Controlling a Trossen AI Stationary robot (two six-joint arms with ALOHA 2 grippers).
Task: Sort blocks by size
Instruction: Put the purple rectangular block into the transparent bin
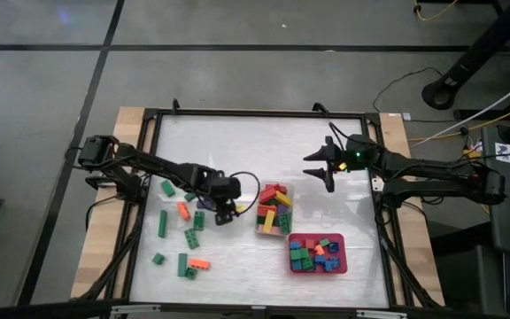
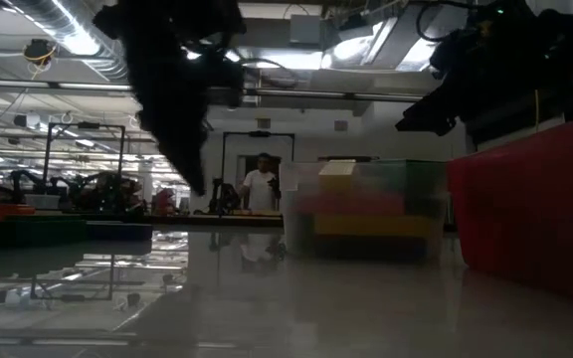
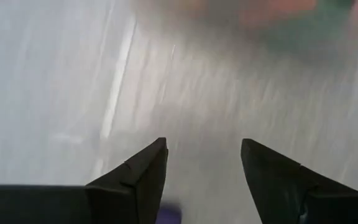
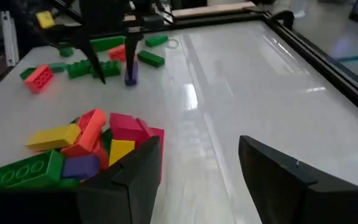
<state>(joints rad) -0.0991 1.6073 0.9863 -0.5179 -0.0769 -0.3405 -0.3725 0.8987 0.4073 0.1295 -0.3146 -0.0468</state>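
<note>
Just beneath the left end effector (image 1: 226, 213), a purple block (image 4: 130, 73) is standing on the desk (image 1: 237, 151), and from where I'm watching that is where trouble is brewing. The fingers (image 3: 145, 171) are hanging spread with a clear gap and nothing pinched between them. In the left wrist view a sliver of purple is peeking out right at one fingertip, so the block looks to be sitting off to one side of the gap rather than centred in it. If the fingers press together from here, I'd expect one tip to clip the block and tip it or skate it away across the glossy desk. The clear tub (image 1: 274, 211) of long blocks is sitting just beside this end effector, toward the desk's middle, so a sideways swing could be knocking its wall. Loose green blocks (image 1: 182, 264) and orange blocks (image 1: 183, 210) are lying scattered on its other side, some near enough to be getting nudged.

The right end effector (image 1: 324, 165) is waiting well apart, spread and empty, above bare desk beyond the red tray (image 1: 341, 257).
</note>
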